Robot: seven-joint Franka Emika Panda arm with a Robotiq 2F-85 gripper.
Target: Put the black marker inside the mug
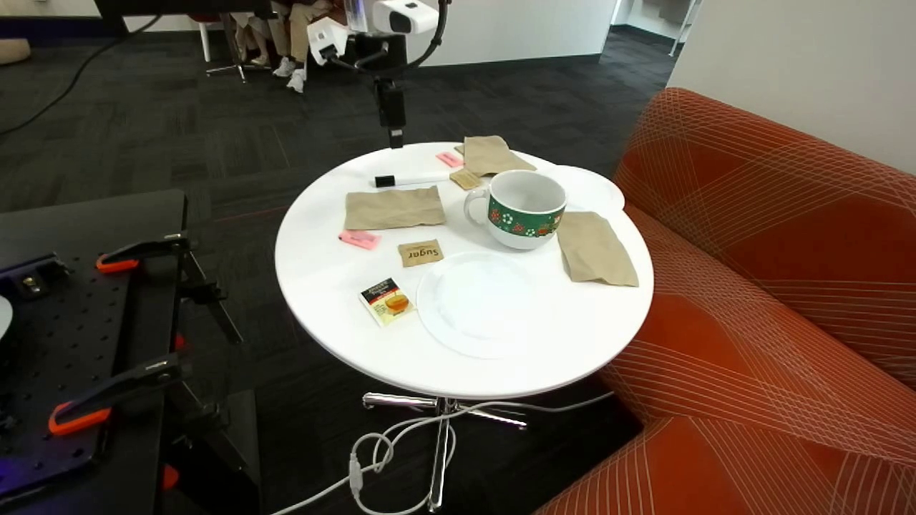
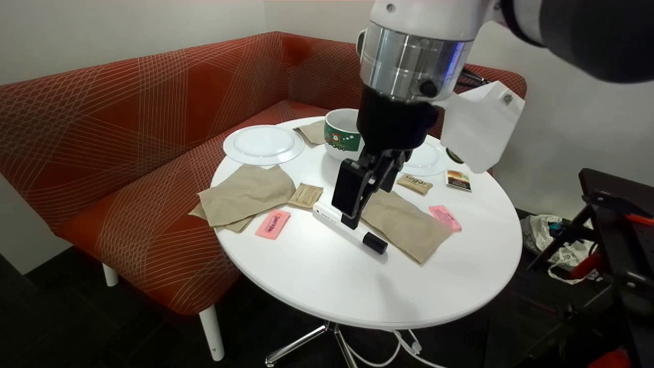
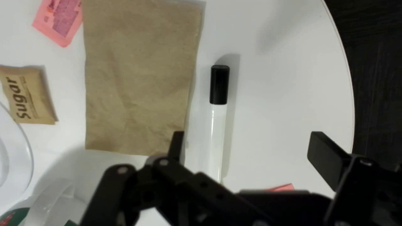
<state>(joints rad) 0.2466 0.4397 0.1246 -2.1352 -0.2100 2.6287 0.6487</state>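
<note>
Black marker (image 3: 218, 122): white-bodied with a black cap (image 3: 219, 84); flat on the surface (image 3: 282, 110), held by nothing. It looks round, so a one-sided nudge could roll it.
Fingers (image 3: 326, 157): apart, in the wrist view one to each side of the marker, which lies off centre between them; closing would probably shove it sideways first.
Brown napkin (image 3: 141, 75): just beside the marker; in the wrist view a finger overlaps its corner, so closing low may gather napkin too.
Brown packet (image 2: 305, 195): near the white end, contact unclear; pushing the marker lengthwise might shift it.
Mug (image 1: 526, 220): upright, past the packet, handle (image 1: 469, 209) toward the marker's side; a low carry could strike it, and an off-centre release might miss the opening.
</note>
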